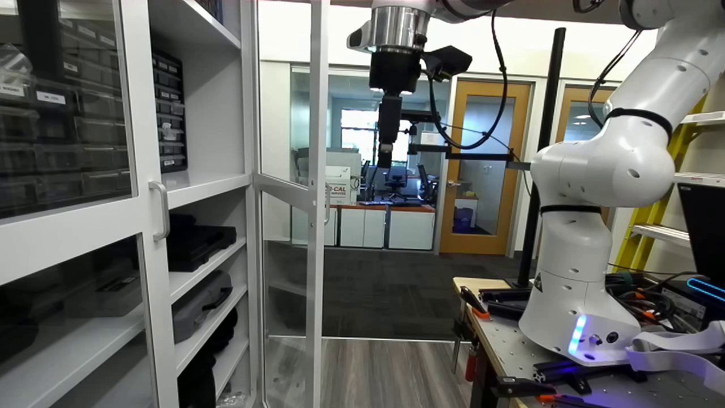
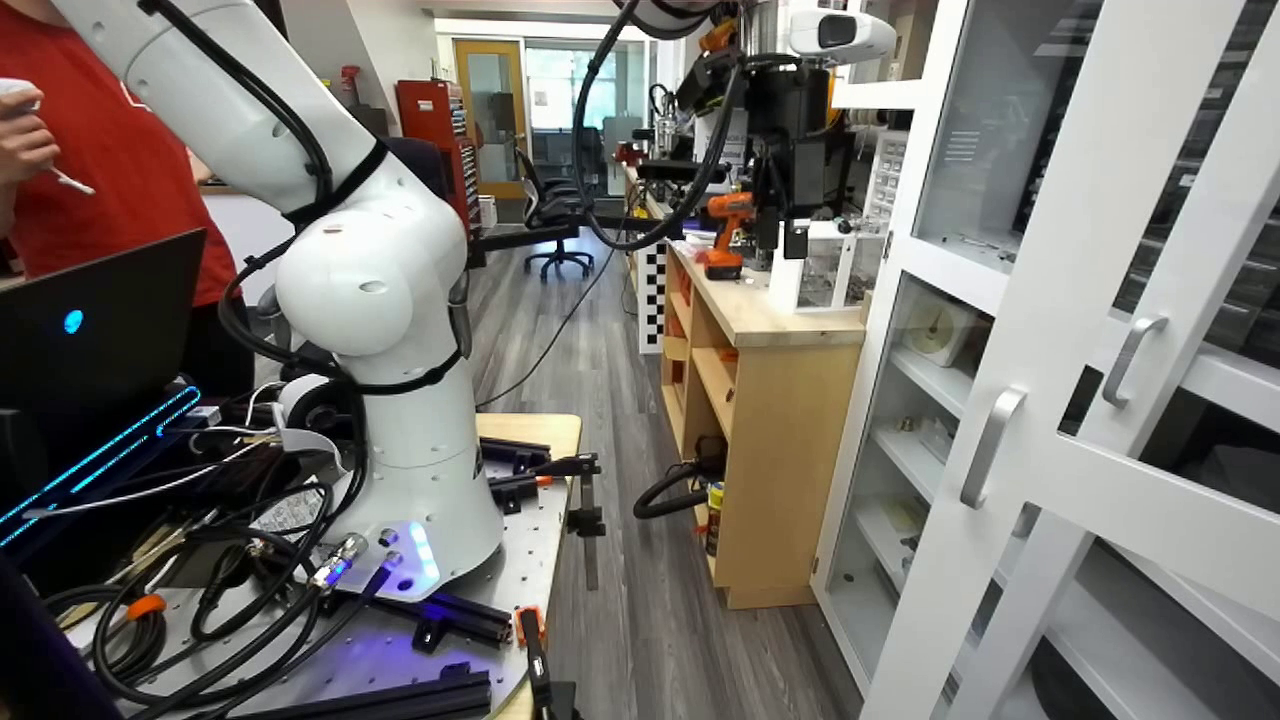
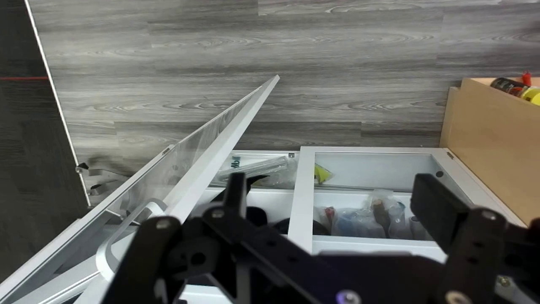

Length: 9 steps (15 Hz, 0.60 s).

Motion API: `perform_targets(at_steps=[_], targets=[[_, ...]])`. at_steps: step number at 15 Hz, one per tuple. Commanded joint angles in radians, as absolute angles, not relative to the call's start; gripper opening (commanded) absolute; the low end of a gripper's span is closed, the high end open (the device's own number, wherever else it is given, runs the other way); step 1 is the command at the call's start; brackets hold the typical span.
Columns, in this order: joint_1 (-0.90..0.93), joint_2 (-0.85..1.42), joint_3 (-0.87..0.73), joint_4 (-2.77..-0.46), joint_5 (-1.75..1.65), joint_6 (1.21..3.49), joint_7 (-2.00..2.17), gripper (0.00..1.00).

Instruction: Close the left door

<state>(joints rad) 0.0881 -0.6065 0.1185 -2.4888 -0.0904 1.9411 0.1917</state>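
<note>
Two glazed doors are counted on one cabinet (image 1: 204, 124): the left door (image 1: 286, 191), swung outward at the end nearer the carpet (image 1: 385, 289), and the closed door (image 1: 73, 229), through which stacked bins (image 1: 85, 124) are seen, their number not made out. Two handles (image 1: 165, 209), one per door, are shown in both exterior views. One black case (image 1: 198, 249) and one grey case (image 1: 198, 309) are held on the shelves (image 1: 210, 190). One gripper (image 3: 333, 196), pointed downward, is carried by one arm (image 1: 589, 170); in the wrist view its two fingers (image 3: 438, 207) are spread wide, and in both exterior views it is set apart from the left door.

The left door's top is cut off in both exterior views; in the wrist view its free edge is partly covered by the gripper. In an exterior view the closed door's handle (image 2: 1128, 358) is seen through the left door, and one person (image 2: 110, 180) is cropped.

The left door's free edge is set out over the floor (image 1: 391, 368), an aisle being formed between cabinet and table (image 1: 504, 345). The gap onto the shelves is bounded by both doors. The closed door is bordered by a wooden bench (image 2: 790, 480).
</note>
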Motion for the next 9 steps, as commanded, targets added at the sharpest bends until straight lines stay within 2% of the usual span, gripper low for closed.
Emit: perform_targets(at_steps=[1,9], targets=[[0.088,-0.698,0.086,-2.564,-0.059,2.006,0.143,1.0],[0.048,-0.765,-0.002,-2.626,-0.053,2.089,0.069,1.0]])
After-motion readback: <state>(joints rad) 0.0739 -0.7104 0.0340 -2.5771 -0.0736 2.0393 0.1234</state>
